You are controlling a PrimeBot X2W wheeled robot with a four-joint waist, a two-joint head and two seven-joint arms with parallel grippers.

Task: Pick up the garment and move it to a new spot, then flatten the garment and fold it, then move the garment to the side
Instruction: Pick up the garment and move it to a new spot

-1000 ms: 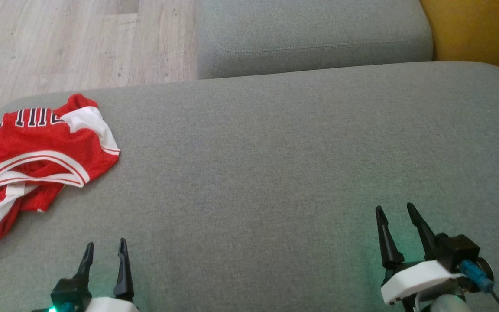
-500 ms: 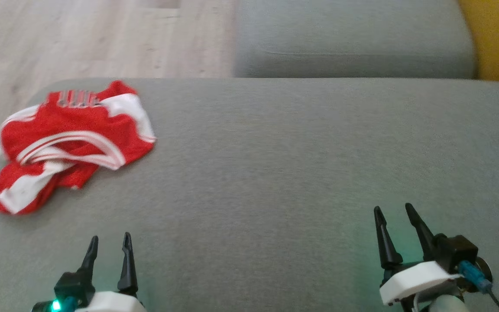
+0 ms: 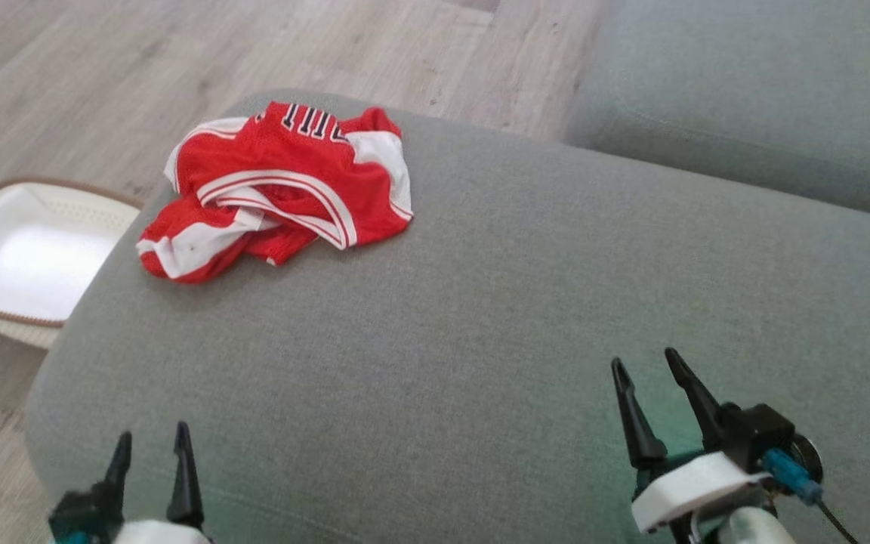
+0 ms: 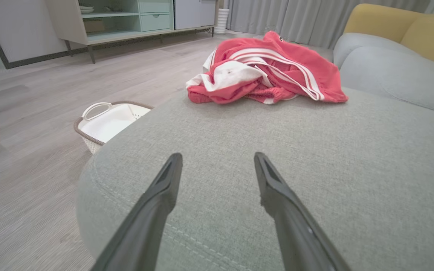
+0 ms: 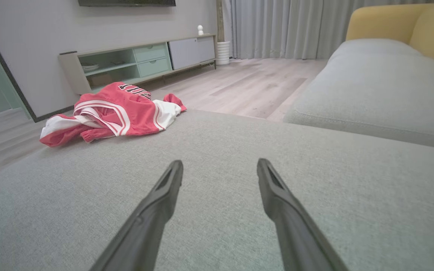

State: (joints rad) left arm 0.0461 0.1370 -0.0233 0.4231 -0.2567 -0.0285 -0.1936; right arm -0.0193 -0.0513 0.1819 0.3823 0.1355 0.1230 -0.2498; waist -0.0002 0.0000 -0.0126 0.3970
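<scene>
Head view has the left fingers [image 3: 184,476] and right fingers [image 3: 633,423] both spread wide with nothing in them, above the near part of a gray cushion [image 3: 518,302]. The garment [image 3: 284,189], a crumpled red and white jersey, lies on the cushion well ahead of the left fingers and slightly to their right, near the far edge. From the right fingers it lies well ahead and off to the left. A white basket [image 3: 80,215] stands on the floor [image 3: 103,75], ahead and left of the left fingers, just beside the cushion.
</scene>
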